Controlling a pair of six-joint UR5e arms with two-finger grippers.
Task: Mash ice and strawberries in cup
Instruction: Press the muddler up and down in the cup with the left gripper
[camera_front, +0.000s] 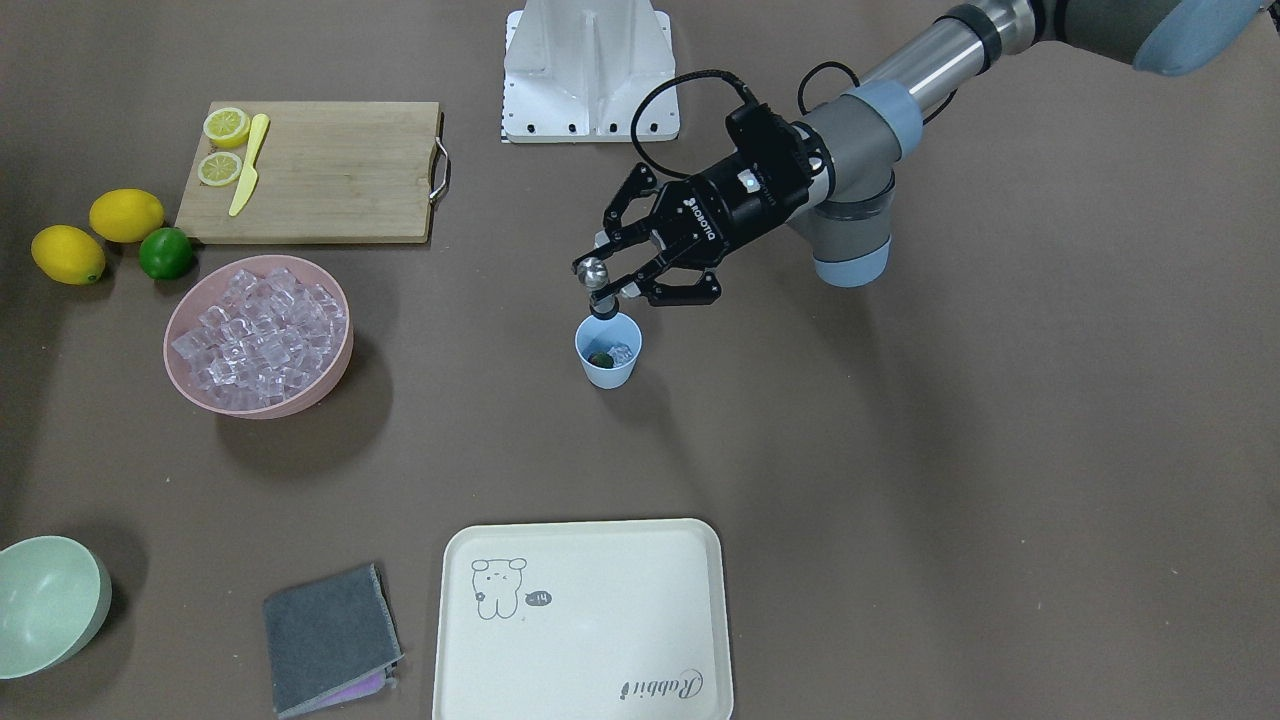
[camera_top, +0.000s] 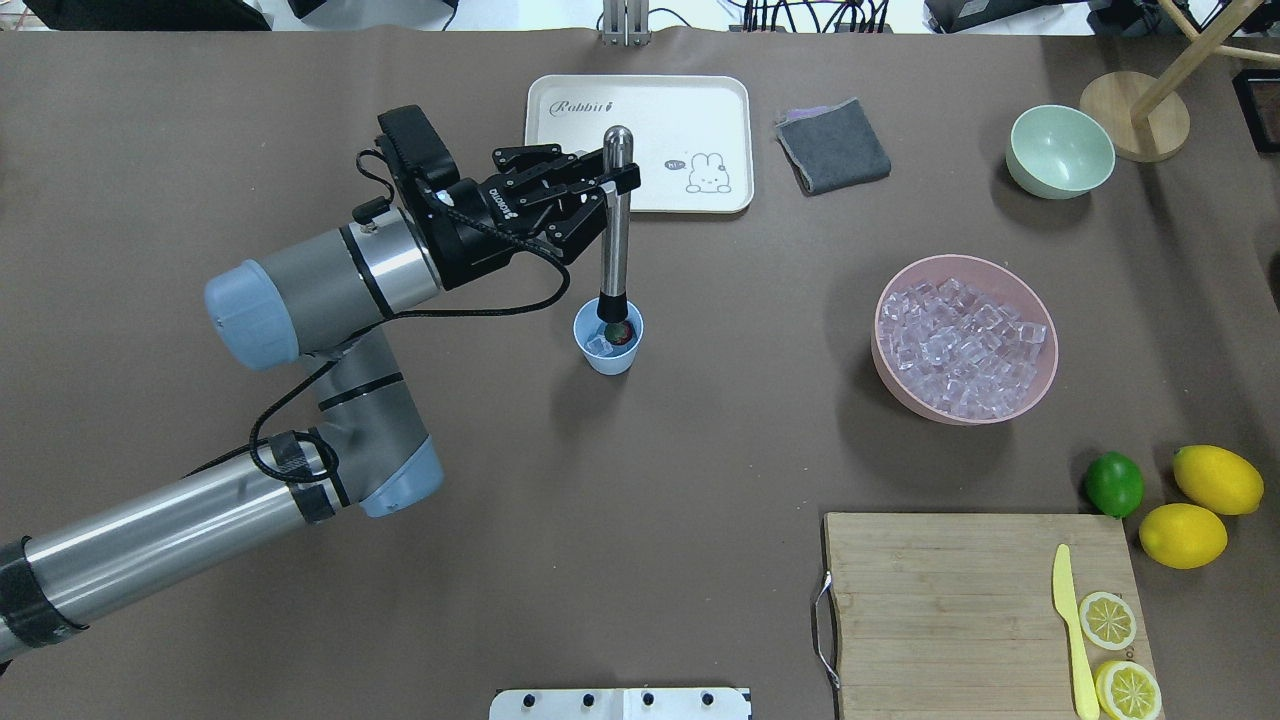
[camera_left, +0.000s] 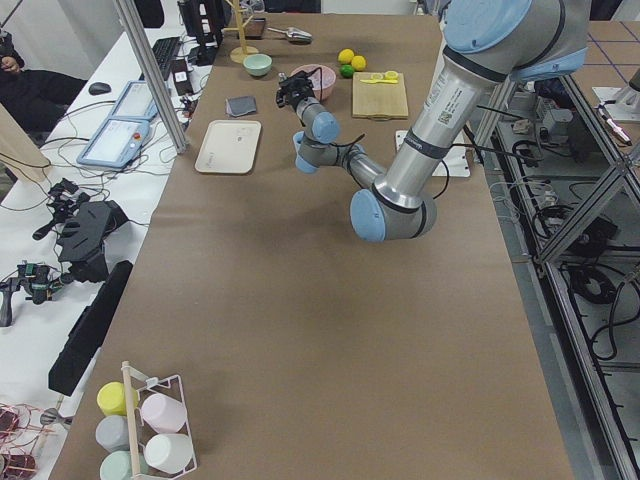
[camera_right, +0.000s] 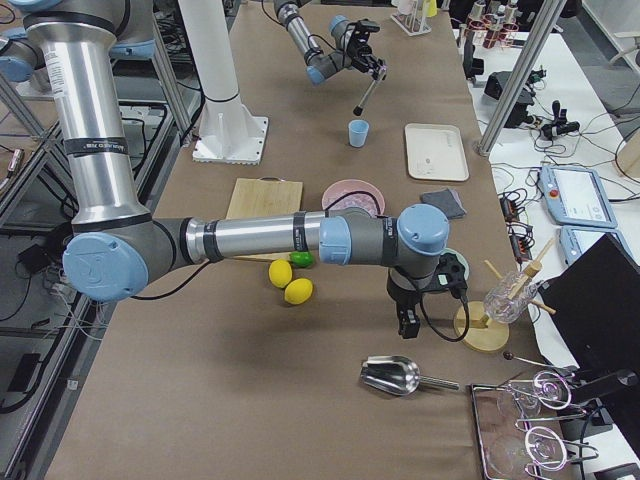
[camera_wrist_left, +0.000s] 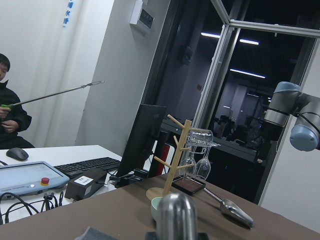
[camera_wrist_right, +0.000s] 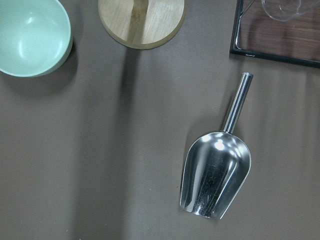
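Down at the lower right of the overhead shot sits a wooden cutting board (camera_top: 940, 600), with a lime (camera_top: 1113, 483) and two lemons (camera_top: 1217, 479) just past it. Mid-frame, the blue cup (camera_top: 608, 362) stands on the table with the strawberry (camera_top: 623, 334) and a bit of ice (camera_top: 596, 346) inside. Way more cubes fill the pink bowl (camera_top: 893, 380) off to the right. Left claw (camera_top: 612, 182) is clamped on a metal masher (camera_top: 615, 235), upright, black tip just above the cup's mouth. Tray (camera_top: 690, 110) is up top. Right claw (camera_right: 408, 322) hangs near a scoop (camera_right: 392, 375) in the side view, and it's open.
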